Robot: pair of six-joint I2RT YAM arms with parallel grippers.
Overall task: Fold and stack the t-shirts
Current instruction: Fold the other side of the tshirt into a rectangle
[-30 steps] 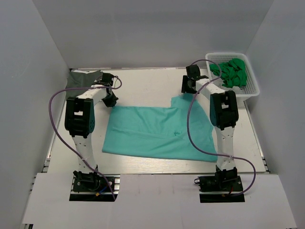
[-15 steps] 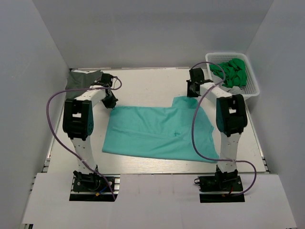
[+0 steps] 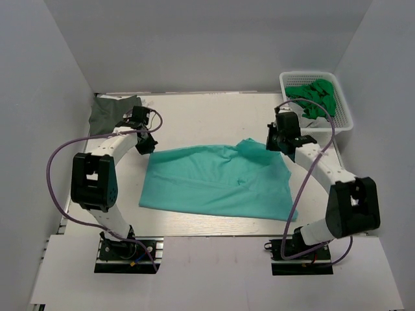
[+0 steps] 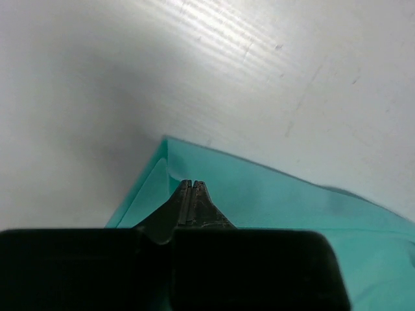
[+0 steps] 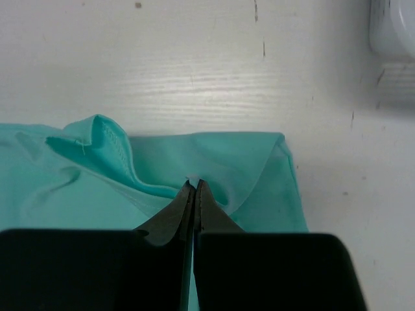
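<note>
A teal t-shirt (image 3: 214, 184) lies spread across the middle of the table, wrinkled along its far edge. My left gripper (image 3: 144, 146) sits at its far left corner, and in the left wrist view the gripper (image 4: 190, 183) is shut on that turned-up corner (image 4: 166, 162). My right gripper (image 3: 271, 144) is at the far right part of the shirt, where the cloth bunches up (image 3: 249, 148). The right wrist view shows the gripper (image 5: 194, 184) shut on a pinch of teal cloth (image 5: 214, 155), a hemmed fold (image 5: 97, 133) beside it. A dark grey-olive t-shirt (image 3: 111, 110) lies at the far left corner.
A white mesh basket (image 3: 342, 124) with bright green cloth (image 3: 318, 97) stands at the back right, close to my right arm. White walls enclose the table (image 3: 207, 116) on three sides. Purple cables loop off both arms.
My right gripper has shut on the teal shirt's far right part and drawn it nearer, bunching the cloth. Both arms have swung their elbows outward and lower. The left gripper stays shut.
</note>
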